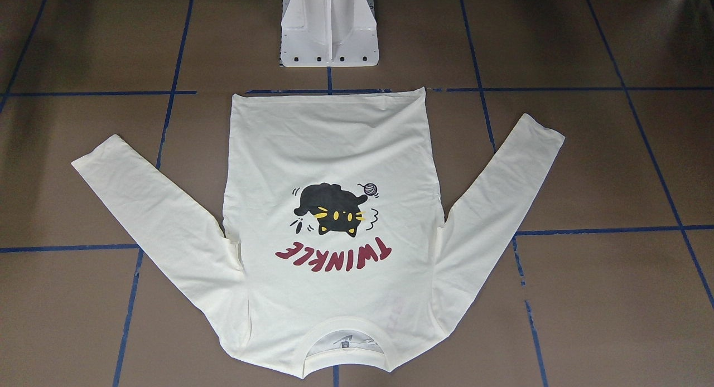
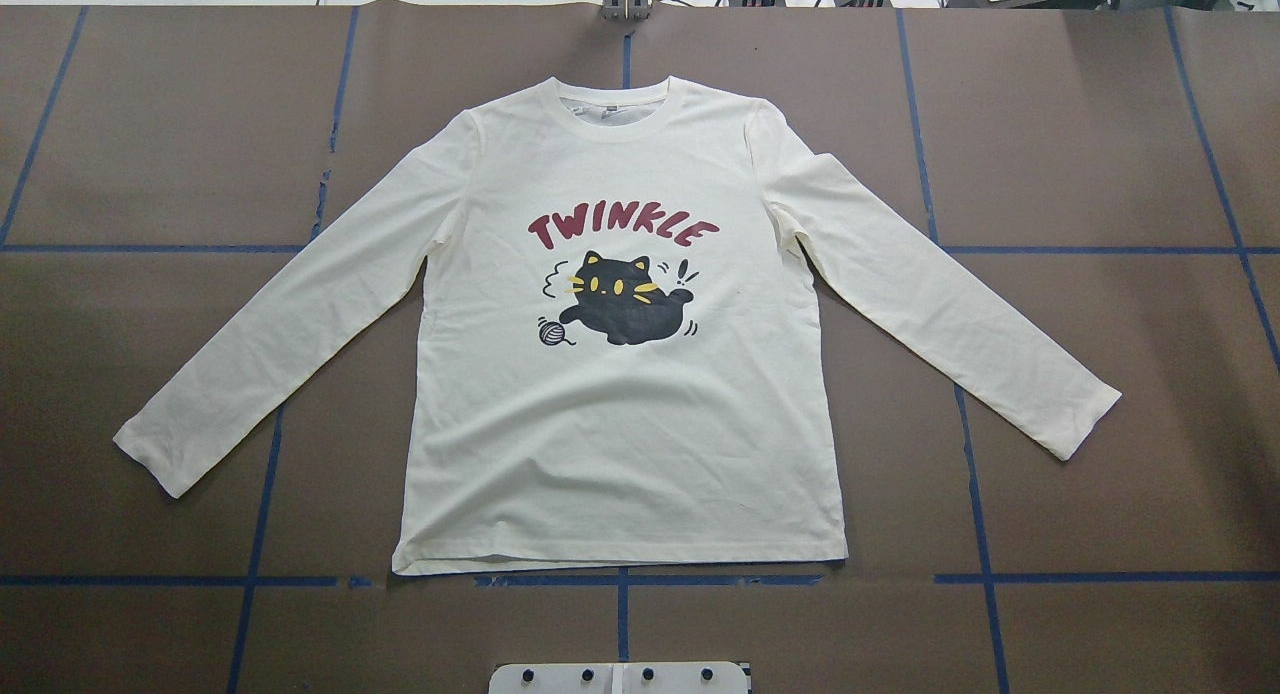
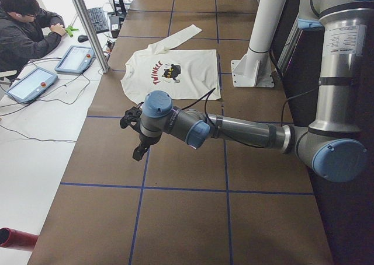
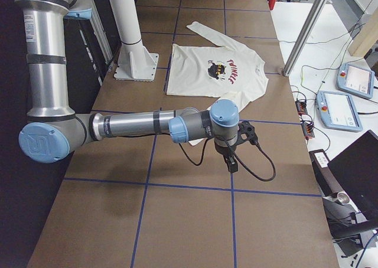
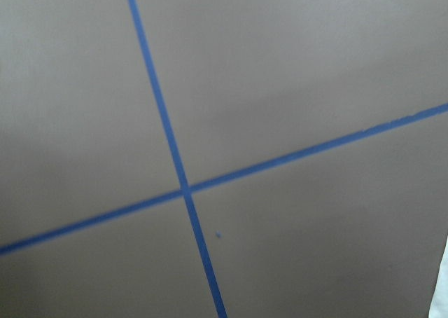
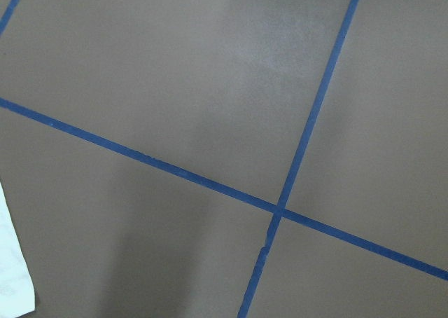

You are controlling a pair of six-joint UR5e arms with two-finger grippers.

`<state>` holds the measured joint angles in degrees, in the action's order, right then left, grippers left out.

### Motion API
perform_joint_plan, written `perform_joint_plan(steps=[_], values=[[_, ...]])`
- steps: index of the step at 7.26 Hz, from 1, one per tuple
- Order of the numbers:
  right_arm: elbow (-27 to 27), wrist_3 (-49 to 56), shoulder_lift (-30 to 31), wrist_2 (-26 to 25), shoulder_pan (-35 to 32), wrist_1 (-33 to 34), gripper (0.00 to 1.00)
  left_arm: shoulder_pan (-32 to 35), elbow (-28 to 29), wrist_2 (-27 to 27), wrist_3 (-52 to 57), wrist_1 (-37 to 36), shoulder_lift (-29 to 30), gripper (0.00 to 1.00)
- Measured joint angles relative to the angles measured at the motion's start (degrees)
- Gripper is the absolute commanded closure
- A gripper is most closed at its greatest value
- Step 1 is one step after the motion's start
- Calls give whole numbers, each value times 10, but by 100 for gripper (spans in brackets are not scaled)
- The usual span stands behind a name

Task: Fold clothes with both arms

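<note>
Left claw (image 3: 138,153), right claw (image 4: 231,163): opening unclear, both well apart from T-shirt (image 2: 620,424).

The overhead and front-facing cameras look steeply down on the T-shirt (image 2: 620,454) from opposite sides, both holding it whole. The side cameras see the T-shirt far off along the table (image 3: 181,218). Both wrist cameras sit high above the table.
</note>
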<state>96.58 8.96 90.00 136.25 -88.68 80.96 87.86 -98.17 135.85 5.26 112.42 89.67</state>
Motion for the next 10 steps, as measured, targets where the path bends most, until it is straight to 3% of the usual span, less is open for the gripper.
perform_joint_plan(steps=[2,4,6,7,9,10], values=[[14,-91,20,42,5,-62,0,0,18,1,-2,66,0,0],[19,-313,52,35,66,-221,8,0,20,2,-1,77,0,0],[19,-540,96,-45,176,-406,31,0,19,2,-1,79,0,0],[19,-619,107,-105,245,-453,34,0,19,2,-1,79,0,0],[15,-688,119,-199,351,-479,39,0,18,2,-1,79,0,0],[13,-699,122,-215,379,-482,40,0,17,2,-1,79,0,0]])
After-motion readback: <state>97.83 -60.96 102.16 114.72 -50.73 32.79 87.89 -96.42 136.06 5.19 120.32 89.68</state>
